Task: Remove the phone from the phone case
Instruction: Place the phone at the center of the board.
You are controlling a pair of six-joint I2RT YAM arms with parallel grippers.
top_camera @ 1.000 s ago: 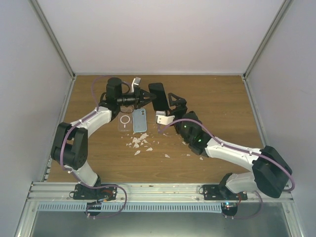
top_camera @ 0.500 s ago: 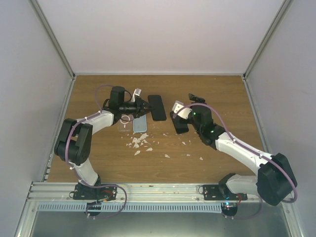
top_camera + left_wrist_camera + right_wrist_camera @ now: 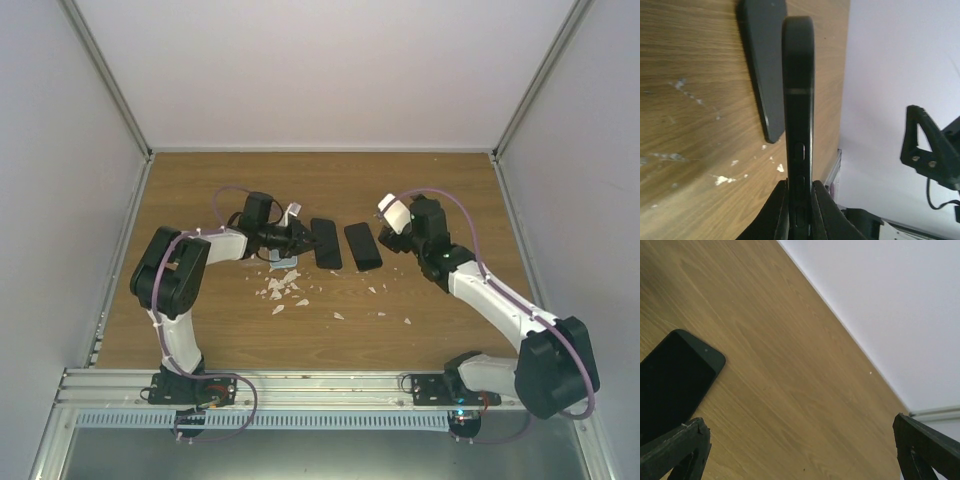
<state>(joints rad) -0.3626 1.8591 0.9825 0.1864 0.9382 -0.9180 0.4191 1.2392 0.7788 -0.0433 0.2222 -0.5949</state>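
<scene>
My left gripper (image 3: 303,240) is shut on the end of a black phone case (image 3: 325,243), held low over the table. In the left wrist view the case (image 3: 798,100) stands edge-on between my fingers (image 3: 781,205), its side button covers showing. The black phone (image 3: 363,246) lies flat on the wood just right of it. It also shows in the left wrist view (image 3: 765,65) and the right wrist view (image 3: 675,380). My right gripper (image 3: 383,222) is wide open and empty, just right of the phone, with bare wood between its fingertips (image 3: 687,437).
A light blue phone (image 3: 283,262) peeks out from under my left arm. White crumbs (image 3: 280,288) are scattered in front of it on the wooden table (image 3: 440,180). White walls enclose the table on three sides.
The black phone has come into view on the table. My right gripper drew back right. My left gripper moved down with the case.
</scene>
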